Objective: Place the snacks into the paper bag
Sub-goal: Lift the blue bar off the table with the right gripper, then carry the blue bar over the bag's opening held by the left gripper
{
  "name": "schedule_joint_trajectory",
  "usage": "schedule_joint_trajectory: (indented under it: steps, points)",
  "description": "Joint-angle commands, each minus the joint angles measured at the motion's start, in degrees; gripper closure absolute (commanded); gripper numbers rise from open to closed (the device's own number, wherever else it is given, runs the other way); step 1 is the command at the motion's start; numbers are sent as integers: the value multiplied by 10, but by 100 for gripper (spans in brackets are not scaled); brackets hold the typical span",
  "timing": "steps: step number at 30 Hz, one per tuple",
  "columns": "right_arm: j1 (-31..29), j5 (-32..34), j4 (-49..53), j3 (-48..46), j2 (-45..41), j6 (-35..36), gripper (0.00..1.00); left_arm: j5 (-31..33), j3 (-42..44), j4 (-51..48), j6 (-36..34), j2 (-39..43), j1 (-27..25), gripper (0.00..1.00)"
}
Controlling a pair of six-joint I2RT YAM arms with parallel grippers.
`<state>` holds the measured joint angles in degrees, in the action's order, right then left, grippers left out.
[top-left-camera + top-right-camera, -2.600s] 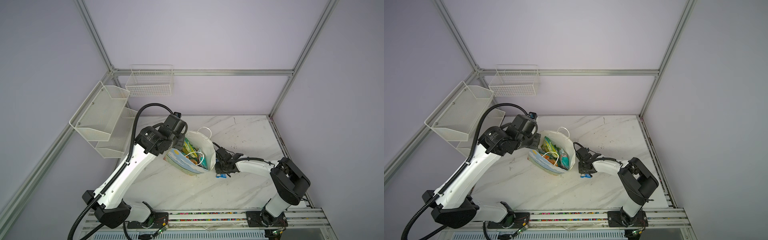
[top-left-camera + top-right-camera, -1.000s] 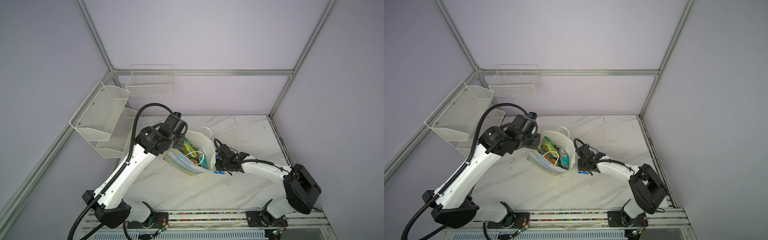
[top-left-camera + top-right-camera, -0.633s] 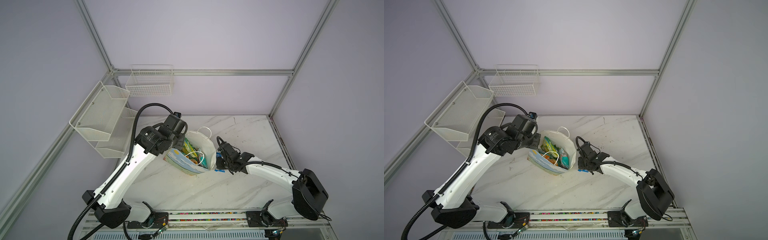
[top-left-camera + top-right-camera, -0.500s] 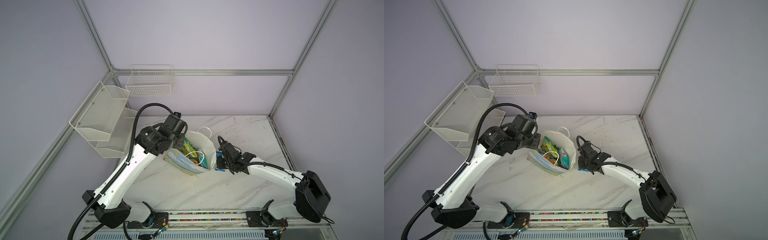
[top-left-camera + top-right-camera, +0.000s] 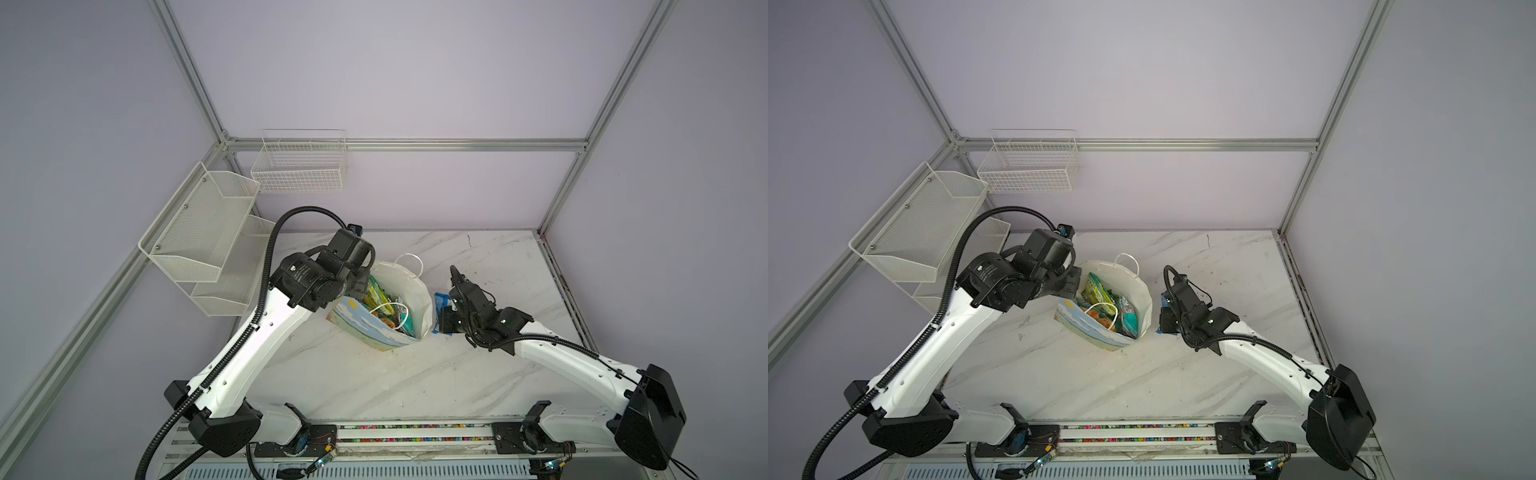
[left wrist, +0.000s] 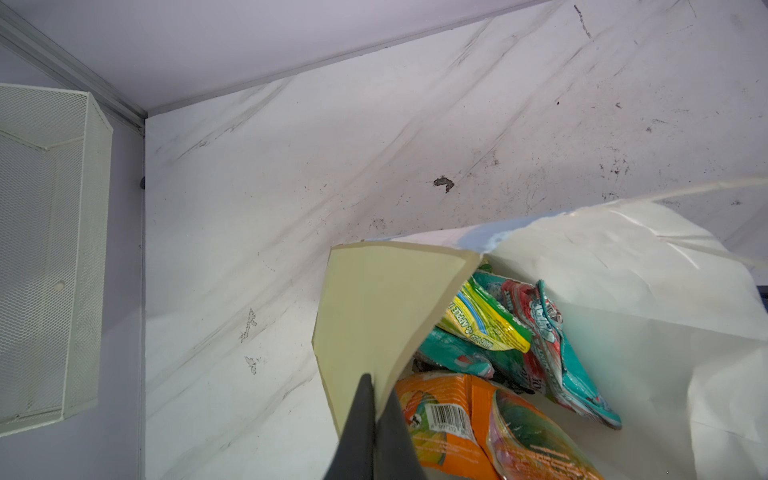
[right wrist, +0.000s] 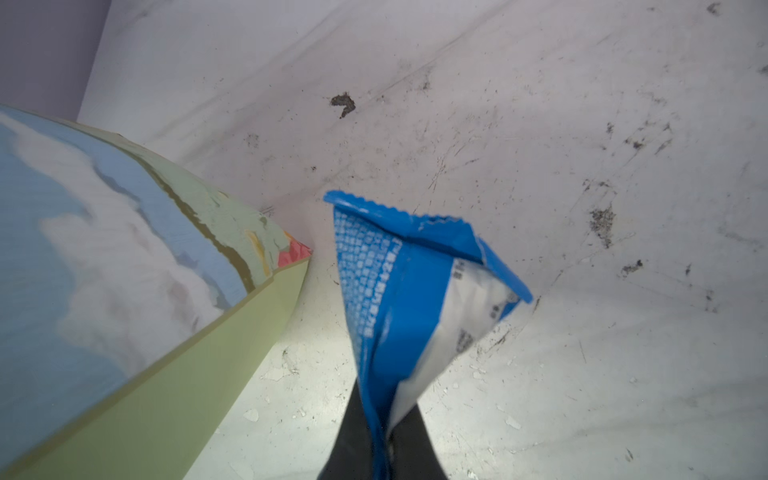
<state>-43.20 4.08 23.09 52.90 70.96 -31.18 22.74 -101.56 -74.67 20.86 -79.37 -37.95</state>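
Marble-white table (image 5: pixel 478 365), purple walls, and we're mid-delivery! The right gripper (image 7: pixel 380 419) is clamped tight on one end of a small blue packet (image 7: pixel 399 282), glossy with a white panel. The packet sticks straight out past the fingertips, long axis in line with the gripper, serrated seal at the far tip.

Where's the target? The white paper bag (image 5: pixel 419 299), with cord handles and a sky-and-clouds print, stands mid-table, leaning, its mouth up and open. The left gripper (image 6: pixel 374 399) pinches the bag's rim on the side facing the table's left edge, holding that mouth wide. Green, teal and orange snack packets (image 6: pixel 490 332) already lie inside.

Now the key bit: the blue packet sits low, just beside the bag's outer wall on the side toward the table's right edge. So the opening lies up and across, toward the left arm. The right arm is clearly nearer, and I'd say it must rise over that rim, then let go.
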Motion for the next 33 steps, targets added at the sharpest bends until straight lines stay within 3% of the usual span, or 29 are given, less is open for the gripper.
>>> schedule_joint_trajectory:
  steps: [1, 11, 18, 33]
  points:
    - [-4, 7, -9, -3, -31, 7, 100, 10, -4, 29, 2, 14, 1, 100]
    - [-4, 16, -43, -11, -129, 16, 100, 9, -4, 29, 3, 14, 1, 100]
    - [-4, -43, -121, -44, -217, 42, 100, 6, -6, 28, 3, 11, 1, 100]
    - [-3, -133, -189, -51, -273, 86, 100, 5, -11, 28, 4, 9, -1, 100]
